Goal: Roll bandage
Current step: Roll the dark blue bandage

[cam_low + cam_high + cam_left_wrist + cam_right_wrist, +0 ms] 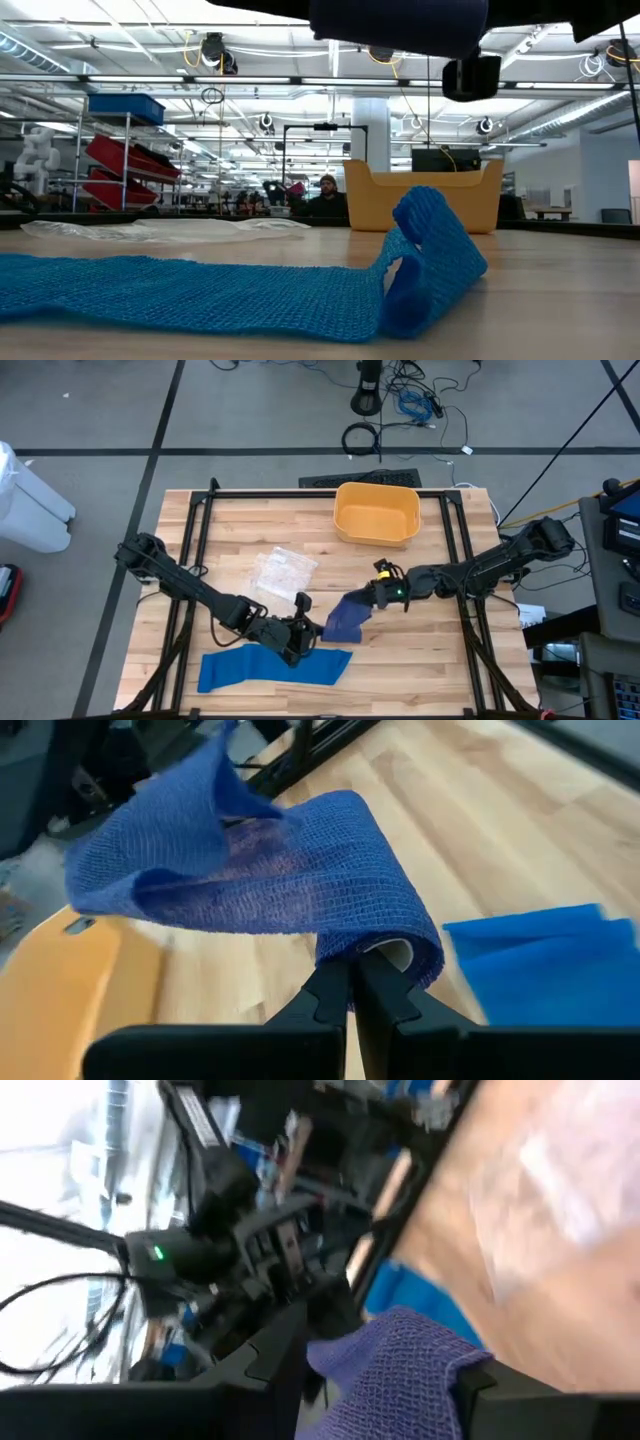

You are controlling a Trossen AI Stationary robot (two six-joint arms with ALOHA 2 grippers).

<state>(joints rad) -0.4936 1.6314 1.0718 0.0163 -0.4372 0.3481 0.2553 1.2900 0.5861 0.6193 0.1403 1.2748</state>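
Note:
A dark blue bandage (pixel 345 620) spans the gap between my two grippers above the table's middle. In the left wrist view it curls into a loose loop (pixel 330 870) right in front of my left gripper (pixel 352 975), which is shut on it. My right gripper (pixel 372 598) comes in level from the table's right and has the bandage's other end (pixel 400 1365) between its fingers. A lighter blue bandage (pixel 270 668) lies flat near the table's front edge, one end folded up (pixel 430 250). My left gripper pinches the curled end of the dark blue bandage (pixel 385 955) between its two fingers, which slant down from the table's left. The loop stands up ahead of the fingers. My right gripper holds the bandage's other end (pixel 430 1350) between its two fingers, level from the table's right. The cloth fills the gap between them, and the strip sags slack toward the left gripper.
An orange bin (pixel 377 512) stands at the far middle of the table. A clear plastic wrapper (pixel 283 568) lies left of the middle. A black frame (pixel 200 510) runs around the tabletop.

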